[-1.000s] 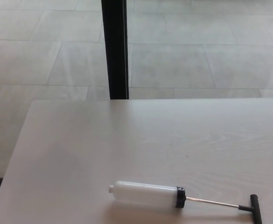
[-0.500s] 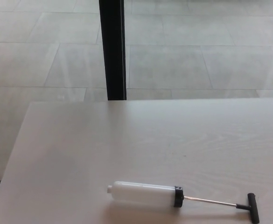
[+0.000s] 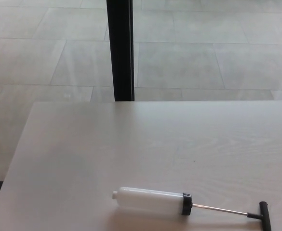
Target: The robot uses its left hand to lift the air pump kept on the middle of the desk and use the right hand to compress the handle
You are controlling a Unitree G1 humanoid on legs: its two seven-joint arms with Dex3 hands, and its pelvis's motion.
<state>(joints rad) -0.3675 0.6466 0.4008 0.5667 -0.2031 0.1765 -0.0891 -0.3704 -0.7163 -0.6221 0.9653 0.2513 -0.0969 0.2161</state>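
Observation:
The air pump (image 3: 153,201) lies flat on the pale desk (image 3: 131,144) near the picture's bottom edge. Its white cylinder points its nozzle to the left, and a black collar (image 3: 186,204) closes the right end. A thin metal rod (image 3: 220,209) runs out to the right, fully drawn out, ending in a black T-handle (image 3: 263,213) close to the bottom right. Neither of my hands shows in the head view.
A black vertical post (image 3: 120,48) stands behind the desk's far edge, left of centre. Grey floor tiles (image 3: 203,57) lie beyond. The desk's left edge (image 3: 13,163) slants down toward the bottom left corner.
The camera has shifted slightly, first right and then back left; the pump lies where it was on the desk.

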